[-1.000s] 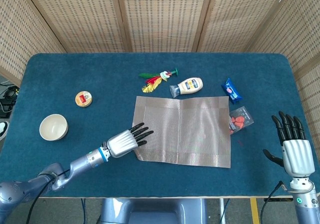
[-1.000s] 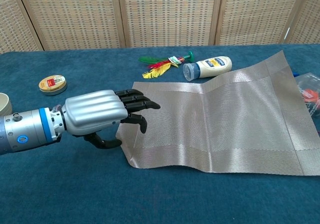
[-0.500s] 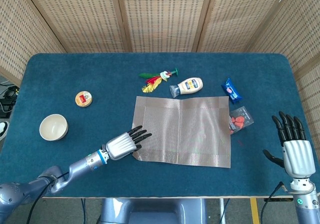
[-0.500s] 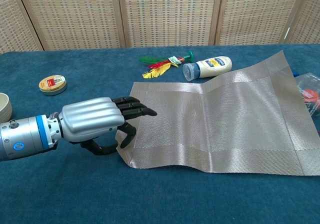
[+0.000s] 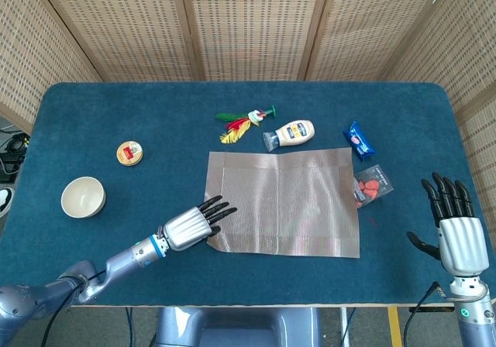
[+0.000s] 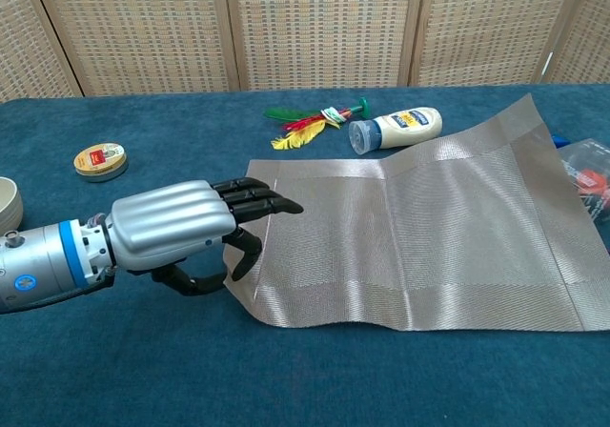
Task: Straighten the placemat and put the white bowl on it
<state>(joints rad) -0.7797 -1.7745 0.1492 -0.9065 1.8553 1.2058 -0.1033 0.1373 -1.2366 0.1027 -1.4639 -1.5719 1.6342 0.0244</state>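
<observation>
1. Pinching the placemat at its 8 o'clock corner: left hand.
2. Resting at the table's 9 o'clock edge: white bowl.
3. Hovering at 4 o'clock, fingers spread, holding nothing: right hand.

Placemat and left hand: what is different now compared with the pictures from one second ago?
The left hand drew back toward the robot, its fingertips on the placemat's near left corner, and that corner moved with it, so the mat turned slightly. In the chest view a ripple still shows along its near edge. The white bowl, the right hand and the other things stayed where they were.
</observation>
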